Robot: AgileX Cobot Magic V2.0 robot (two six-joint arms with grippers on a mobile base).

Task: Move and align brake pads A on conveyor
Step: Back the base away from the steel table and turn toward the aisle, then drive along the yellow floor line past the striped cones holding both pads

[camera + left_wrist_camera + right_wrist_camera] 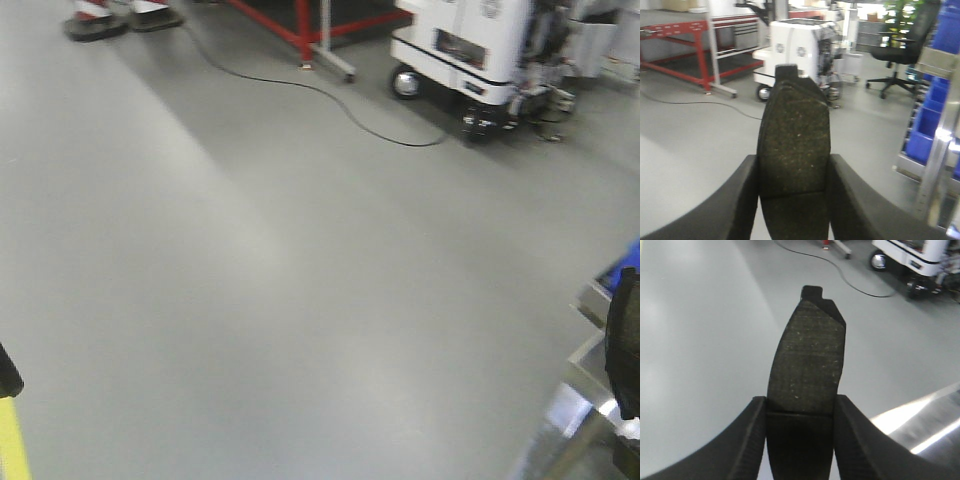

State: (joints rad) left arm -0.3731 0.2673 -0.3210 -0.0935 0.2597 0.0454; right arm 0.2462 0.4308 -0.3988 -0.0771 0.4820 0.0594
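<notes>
Right now my left gripper (794, 167) is clenched on a brake pad (794, 125), its two fingers pressing the pad's long edges around the groove. The pad stands upright, pointing away from the wrist camera. Beyond it I see a white cart (800, 47), a red-framed bench (695, 30) at the far left, an office chair (905, 45) at the far right and blue bins (927, 125) along the right edge. My right gripper (800, 407) grasps a second brake pad (807, 355) the same way, notched tab at the far end. That pad is held above the grey floor (700, 340), with a black cable (840, 275) curling far off and the shiny steel table (925, 425) at the near right.
</notes>
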